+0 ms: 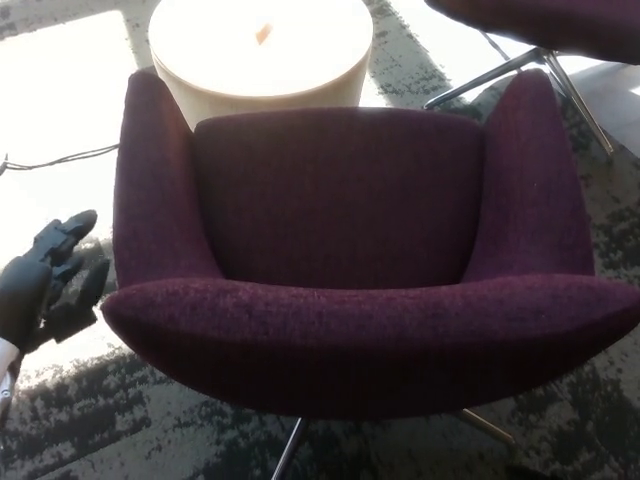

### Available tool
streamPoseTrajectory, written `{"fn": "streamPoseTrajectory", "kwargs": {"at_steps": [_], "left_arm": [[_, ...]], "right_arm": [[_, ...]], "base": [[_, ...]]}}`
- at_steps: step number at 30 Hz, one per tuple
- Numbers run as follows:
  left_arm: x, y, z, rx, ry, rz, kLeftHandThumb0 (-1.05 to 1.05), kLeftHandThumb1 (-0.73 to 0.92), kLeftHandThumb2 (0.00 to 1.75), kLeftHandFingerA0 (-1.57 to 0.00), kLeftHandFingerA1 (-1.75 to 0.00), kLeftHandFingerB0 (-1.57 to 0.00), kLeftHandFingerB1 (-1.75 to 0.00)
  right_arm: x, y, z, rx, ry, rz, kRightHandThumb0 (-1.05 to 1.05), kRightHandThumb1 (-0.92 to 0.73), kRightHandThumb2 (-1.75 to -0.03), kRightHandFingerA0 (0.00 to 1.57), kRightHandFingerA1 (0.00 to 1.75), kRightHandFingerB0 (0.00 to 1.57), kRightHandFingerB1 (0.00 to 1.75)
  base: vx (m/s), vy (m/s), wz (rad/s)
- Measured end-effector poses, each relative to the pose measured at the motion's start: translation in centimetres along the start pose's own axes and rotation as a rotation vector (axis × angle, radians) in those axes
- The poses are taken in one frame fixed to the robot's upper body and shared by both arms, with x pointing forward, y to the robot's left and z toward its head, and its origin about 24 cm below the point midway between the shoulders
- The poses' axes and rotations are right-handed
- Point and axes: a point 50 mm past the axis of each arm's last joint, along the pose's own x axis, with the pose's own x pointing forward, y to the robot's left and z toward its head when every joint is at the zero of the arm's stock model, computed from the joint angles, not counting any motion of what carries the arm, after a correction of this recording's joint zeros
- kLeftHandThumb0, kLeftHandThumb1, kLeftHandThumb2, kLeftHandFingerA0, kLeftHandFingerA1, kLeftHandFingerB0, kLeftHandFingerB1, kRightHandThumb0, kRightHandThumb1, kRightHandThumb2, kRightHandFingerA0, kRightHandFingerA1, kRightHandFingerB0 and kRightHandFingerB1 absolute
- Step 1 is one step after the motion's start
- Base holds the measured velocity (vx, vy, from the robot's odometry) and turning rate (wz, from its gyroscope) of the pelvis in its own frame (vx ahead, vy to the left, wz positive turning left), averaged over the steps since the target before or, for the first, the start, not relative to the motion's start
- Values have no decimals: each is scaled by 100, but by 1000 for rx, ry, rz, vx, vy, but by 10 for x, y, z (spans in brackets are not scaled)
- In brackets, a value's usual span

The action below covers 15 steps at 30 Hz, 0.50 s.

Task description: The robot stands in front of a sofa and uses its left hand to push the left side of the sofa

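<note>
"Where does everything stand from here?"

"The sofa (340,250) fills the middle, its back rim nearest the robot and its seat opening away. Behind it, toward the left, sits a round table (262,55), its near edge just beyond the sofa's seat, with a small object (264,34) on its tabletop."

"And off to the sides?"

"The left hand (52,280) is at the left, just beside the sofa's left armrest; I can't tell if it touches. A cable (60,160) lies on the floor behind that hand. A second chair (545,22) stands at the far right, its legs (540,75) reaching down behind the sofa's right armrest."
</note>
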Motion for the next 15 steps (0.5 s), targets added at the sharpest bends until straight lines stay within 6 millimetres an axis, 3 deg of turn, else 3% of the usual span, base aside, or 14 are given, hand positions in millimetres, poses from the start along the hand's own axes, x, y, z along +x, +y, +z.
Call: {"fn": "streamPoseTrajectory", "kwargs": {"at_steps": [7,8,9,10,11,15], "left_arm": [[1,-15,-6,8,31,-42,-89,83,118,-9,-30,-10,-31],[1,-16,-7,9,34,-44,-86,86,121,-6,-22,-7,-26],[0,-16,-7,9,35,-46,-87,86,122,-7,-23,-7,-24],[0,-17,-8,9,38,-48,-86,86,122,-7,-23,-6,-25],[-2,-18,-10,10,44,-52,-88,86,122,-7,-21,-7,-23],[-4,-23,-15,5,54,-63,-88,86,122,-7,-21,-7,-23]], "right_arm": [[-2,0,-2,-36,1,-5,-64,-84,-65,54,43,45,38],[-2,0,-2,-37,0,-6,-66,-67,-98,47,56,40,52],[-2,0,-2,-37,0,-7,-57,-64,-106,52,62,30,50],[-2,0,-2,-38,0,-6,-66,-67,-98,47,55,40,52],[-2,0,-2,-41,0,-6,-64,-84,-66,53,43,45,38],[-3,1,-3,-55,-2,-4,-65,-84,-66,54,43,44,38]], "base": [[0,0,0],[0,0,0],[0,0,0],[0,0,0],[0,0,0],[0,0,0]]}}
